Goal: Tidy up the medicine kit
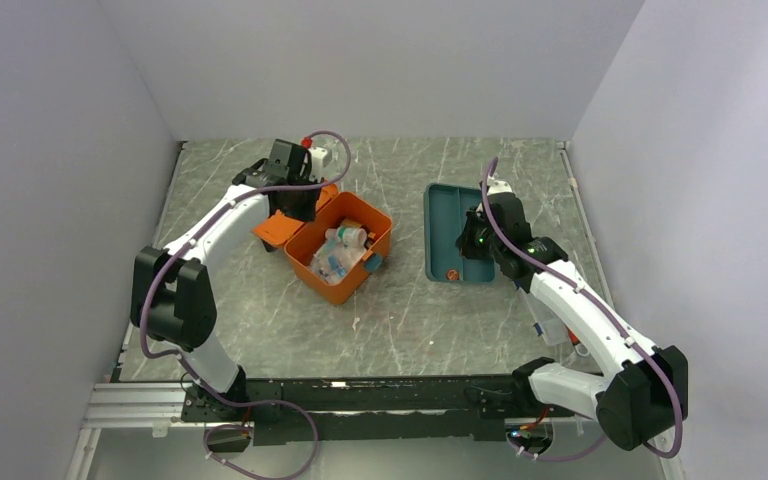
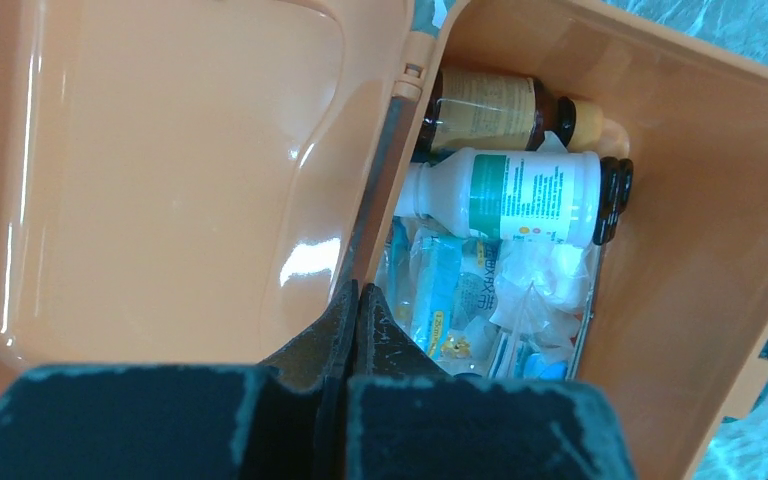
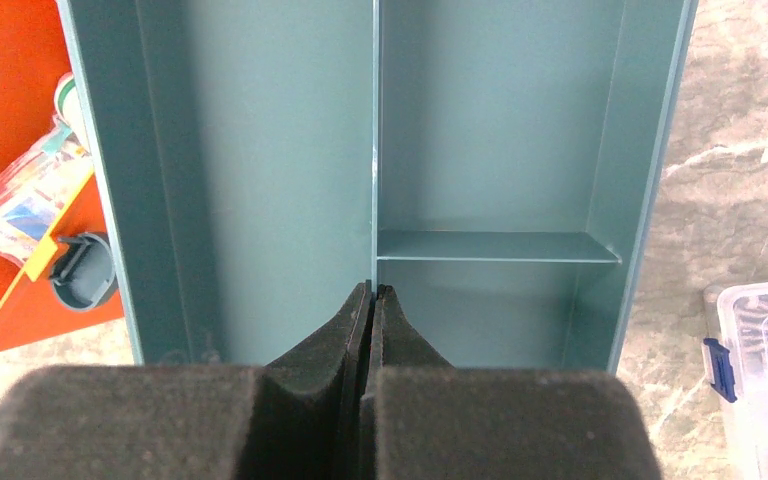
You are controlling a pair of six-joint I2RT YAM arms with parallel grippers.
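Item: medicine kit (image 1: 322, 283), orange, lid (image 1: 282, 228) thrown back, left of centre on the tabletop (image 1: 400, 330), holding a white bottle (image 2: 500, 195), a brown bottle (image 2: 485, 105) and sachets (image 2: 440, 290). The left fingers (image 2: 335, 320) are pressed fully together at its hinge line, nothing visible between them. Item: teal tray (image 1: 445, 215), well apart to the right, right fingers (image 3: 345, 320) shut above its centre divider (image 3: 375, 150); best lifted level, I reckon, and seated only where the contents sit below the rim.

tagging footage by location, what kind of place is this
Probably a robot lab test cell: blank walls box in a marble-patterned table, with the left arm and right arm bolted to a metal rail at its near edge.
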